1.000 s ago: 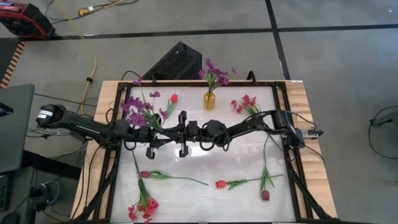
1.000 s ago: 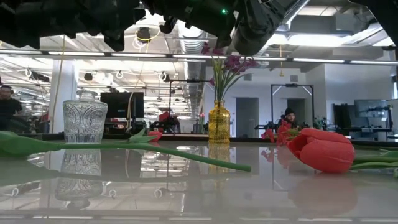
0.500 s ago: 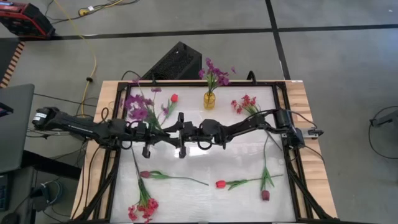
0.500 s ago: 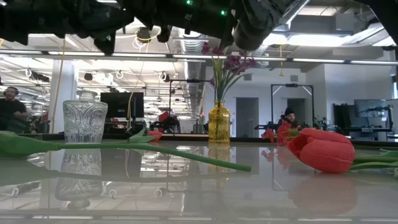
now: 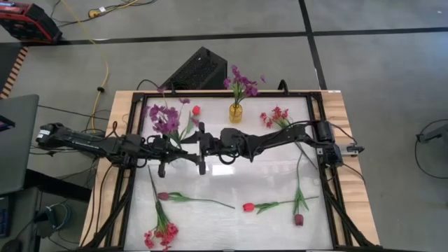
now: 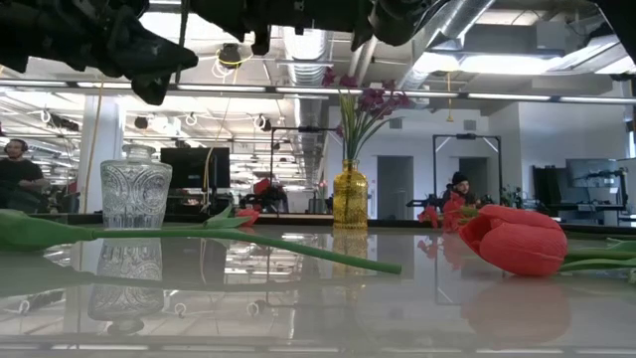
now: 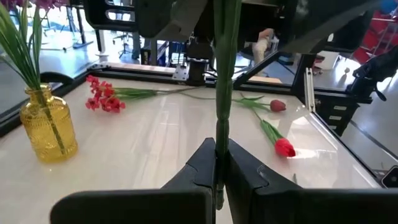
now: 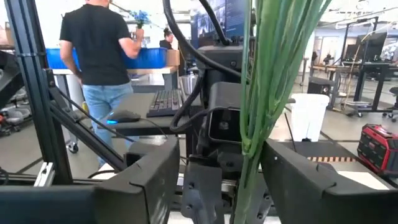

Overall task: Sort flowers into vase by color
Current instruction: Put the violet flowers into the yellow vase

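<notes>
The table point(image 5: 280, 175) is a glossy white sheet in a dark frame on pale wood, mirroring the ceiling lights in the low view. Landmark: the amber ribbed glass vase point(image 5: 236, 113) at the far edge, already holding purple sprays.

Both arms reach level over the table's middle, nearer than the vase, meeting head-on. The left gripper point(image 7: 219, 171) is clenched on the thin green stem of a purple cluster point(image 5: 164, 119), whose blooms stand left of the vase. The right gripper point(image 8: 214, 168) is released, its fingers wide apart to either side of the same bundle of stems point(image 8: 261, 93).

Loose flowers: a pink-red cluster point(image 5: 275, 115) just right of the vase; a red tulip point(image 5: 196, 110) just left of it; a dark maroon tulip point(image 5: 299, 219), a red tulip point(image 5: 248, 207), another tulip point(image 5: 163, 196) and a pink-red cluster point(image 5: 161, 236) all lie well nearer than the vase. A clear cut-glass vase point(image 6: 135, 191) stands left of the amber one.

Beyond: a workshop with monitors, and a person in a dark shirt point(image 8: 102, 56)
</notes>
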